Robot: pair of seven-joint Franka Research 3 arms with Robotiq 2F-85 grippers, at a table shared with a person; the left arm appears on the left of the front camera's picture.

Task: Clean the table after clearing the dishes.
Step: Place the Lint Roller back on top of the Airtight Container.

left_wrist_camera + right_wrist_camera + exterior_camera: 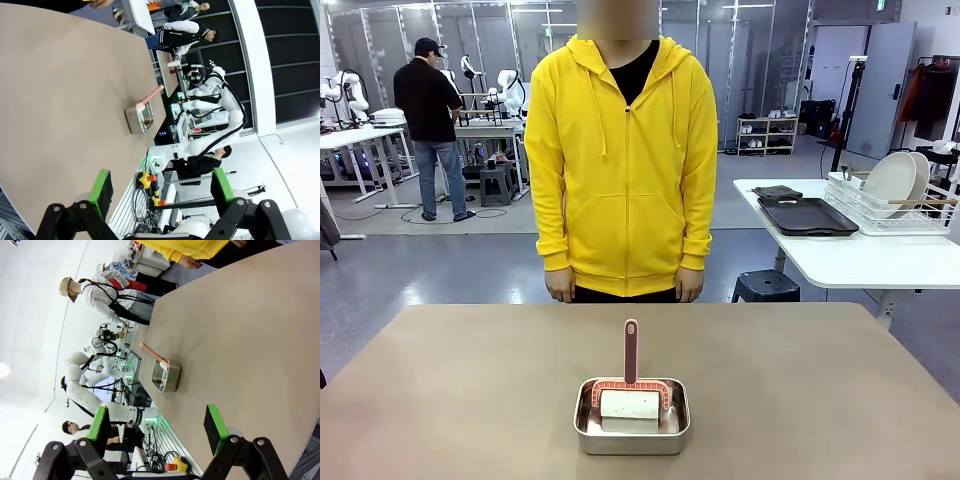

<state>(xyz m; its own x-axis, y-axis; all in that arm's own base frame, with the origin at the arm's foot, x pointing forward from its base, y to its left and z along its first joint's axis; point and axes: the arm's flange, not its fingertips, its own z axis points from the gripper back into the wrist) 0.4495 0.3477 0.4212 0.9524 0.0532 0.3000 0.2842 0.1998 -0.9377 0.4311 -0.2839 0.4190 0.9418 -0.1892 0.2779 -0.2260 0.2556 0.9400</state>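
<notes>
Left wrist view shows the left gripper (159, 187) with its two green-padded fingers (102, 187) spread wide apart and nothing between them. Beyond the fingertips stretches the tan table (60, 100), bare under the nearer finger. Farther out from the fingers, near the table's edge, sits a small steel pan (139, 118) with a pink-handled roller (150, 97) whose handle sticks out past the pan's rim.

Right wrist view shows the right gripper (156, 429) likewise with its fingers (215, 427) held wide and empty. Ahead of the gap between them, well apart from the tips, the same pan (166, 377) rests on the table (250, 330), the roller's handle (152, 354) angled up out of it. Past the pan, at the table's far end, stands a person in a yellow hoodie (190, 247).

In the front view the pan (632, 415) lies near the robot's side of the table (450, 400), at its middle, with the roller's white drum (630, 403) lying inside and the handle (631, 352) pointing toward the person (622, 170), whose hands hang at the sides. To the robot's right, on a separate white table (860, 260), lie dark trays (807, 216), and white plates (892, 182) stand in a wire rack (895, 212).
</notes>
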